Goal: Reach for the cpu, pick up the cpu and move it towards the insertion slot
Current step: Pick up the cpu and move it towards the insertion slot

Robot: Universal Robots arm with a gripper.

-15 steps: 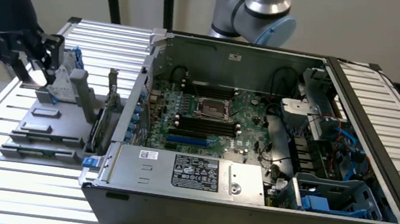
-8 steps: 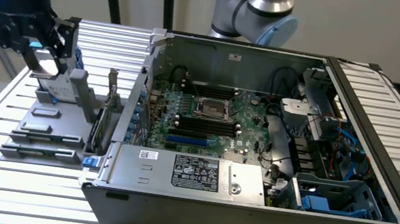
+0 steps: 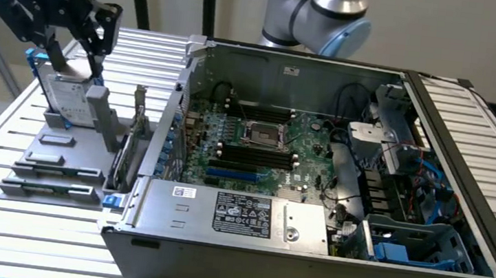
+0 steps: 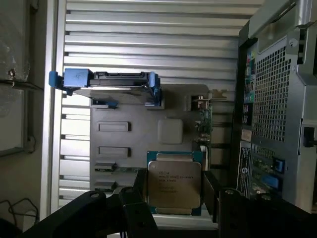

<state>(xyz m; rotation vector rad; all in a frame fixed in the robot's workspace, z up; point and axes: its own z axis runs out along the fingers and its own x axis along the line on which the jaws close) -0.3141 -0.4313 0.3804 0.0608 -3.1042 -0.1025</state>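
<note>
The cpu (image 4: 174,191), a flat square chip with a silver printed top and a pale rim, sits between my two dark fingers (image 4: 140,191), which press on its two sides. My gripper (image 4: 174,181) is shut on it and holds it above the grey parts holder (image 4: 133,148). In the exterior view my gripper (image 3: 76,65) hangs at the far left, level with the top of the upright hard drive (image 3: 72,100), and a pale piece shows between its fingers. The insertion slot (image 3: 264,135), a shiny metal frame around a dark centre, lies on the green board inside the open computer case, well off to that view's right.
The hard drive with blue brackets (image 4: 104,83) stands on the holder just beside my fingers. An upright card (image 3: 133,134) stands between the holder and the case wall (image 3: 177,104). Long black memory slots (image 3: 251,156) flank the socket. A power supply (image 3: 231,213) fills the case front.
</note>
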